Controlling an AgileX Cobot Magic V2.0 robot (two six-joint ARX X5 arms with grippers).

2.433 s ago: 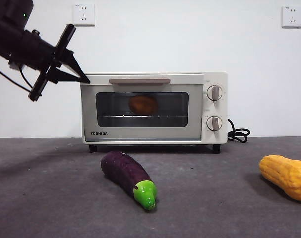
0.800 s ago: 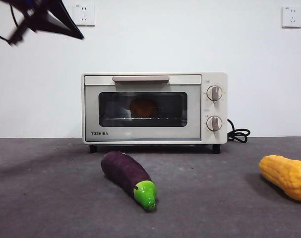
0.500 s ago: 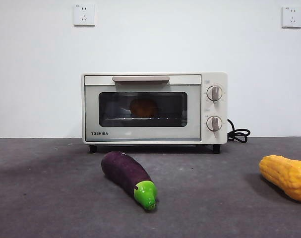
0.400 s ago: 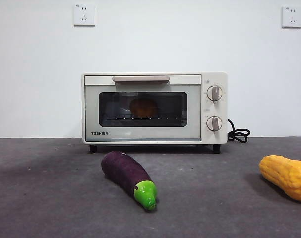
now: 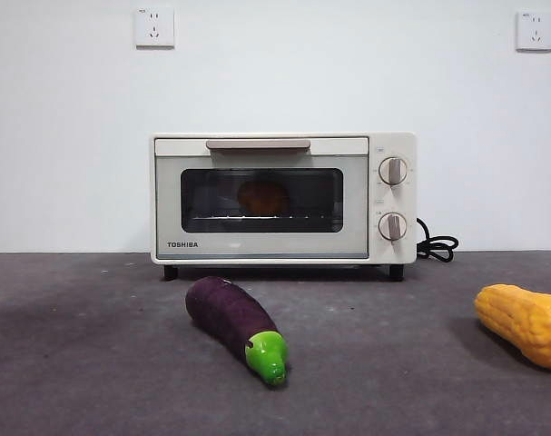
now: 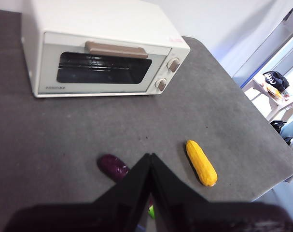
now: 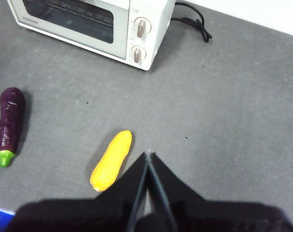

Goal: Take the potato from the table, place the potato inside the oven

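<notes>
While the potato (image 5: 262, 195) sits inside the shut oven (image 5: 282, 198), an eggplant (image 5: 235, 325) and a yellow vegetable (image 5: 524, 323) lie on the surface (image 5: 93, 363); both arms' fingers (image 6: 149, 166) (image 7: 147, 162) are pressed together, holding nothing.

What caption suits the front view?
Potato inside closed Toshiba oven; eggplant and yellow vegetable on the table.

Even bright light, soft shadows

A plain white wall (image 5: 275, 73) rises behind the far edge of the surface, evenly lit, with two white power sockets, one (image 5: 154, 26) high to the left and the other (image 5: 535, 30) high to the right. Beyond the surface's corner, the left wrist view shows a bright window (image 6: 287, 63) and cluttered furniture (image 6: 272, 84), too blurred to identify.
</notes>
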